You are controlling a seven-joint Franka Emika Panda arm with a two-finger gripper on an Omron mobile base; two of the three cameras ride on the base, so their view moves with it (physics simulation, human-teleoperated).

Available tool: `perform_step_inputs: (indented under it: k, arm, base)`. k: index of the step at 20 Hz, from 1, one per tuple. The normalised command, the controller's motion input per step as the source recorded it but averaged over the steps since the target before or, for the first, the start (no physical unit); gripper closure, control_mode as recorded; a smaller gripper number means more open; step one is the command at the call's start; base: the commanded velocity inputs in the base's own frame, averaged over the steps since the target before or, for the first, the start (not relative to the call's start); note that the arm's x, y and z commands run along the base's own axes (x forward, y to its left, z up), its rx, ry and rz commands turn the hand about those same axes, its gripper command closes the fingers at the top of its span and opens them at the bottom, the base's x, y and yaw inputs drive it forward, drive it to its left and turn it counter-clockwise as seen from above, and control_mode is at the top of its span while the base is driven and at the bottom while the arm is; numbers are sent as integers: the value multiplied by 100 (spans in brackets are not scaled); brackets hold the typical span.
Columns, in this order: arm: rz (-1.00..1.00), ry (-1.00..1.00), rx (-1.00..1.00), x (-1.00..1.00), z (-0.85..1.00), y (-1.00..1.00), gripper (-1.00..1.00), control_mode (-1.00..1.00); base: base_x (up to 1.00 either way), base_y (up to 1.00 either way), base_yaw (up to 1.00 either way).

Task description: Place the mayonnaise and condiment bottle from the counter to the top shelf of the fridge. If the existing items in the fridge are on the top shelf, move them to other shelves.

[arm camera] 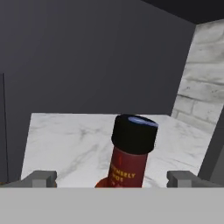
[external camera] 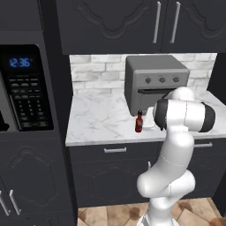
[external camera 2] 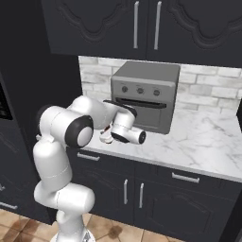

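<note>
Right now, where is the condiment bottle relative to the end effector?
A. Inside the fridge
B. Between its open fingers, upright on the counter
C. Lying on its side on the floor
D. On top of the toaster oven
B: in the hand view the condiment bottle stands upright on the counter between the spread fingers of the end effector.

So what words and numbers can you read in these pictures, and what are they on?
"12:36" in blue, on the dark oven panel at the left of the left base view.
The keypad buttons below that clock: too small to read.
The yellow print on the condiment bottle label: too blurred to read for sure.
The knobs of the toaster oven: no readable marks.
</note>
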Motion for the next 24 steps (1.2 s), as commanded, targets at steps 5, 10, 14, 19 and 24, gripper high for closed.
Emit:
perform_step_inputs:
  k: [5, 10, 14, 19, 24]
  arm:
    - [-2, 0, 0, 15, 0, 3, -100, -100]
    - [-3, 0, 0, 19, 0, 0, -100, -100]
    - [-4, 0, 0, 16, 0, 0, 100, -100]
    - [-1, 1, 0, 4, 0, 0, 100, -100]
    - [0, 1, 0, -9, 7, 0, 100, -100]
  base:
    - [0, 0, 0]
    - [0, 0, 0]
    - [0, 0, 0]
    - [0, 0, 0]
    - [0, 0, 0]
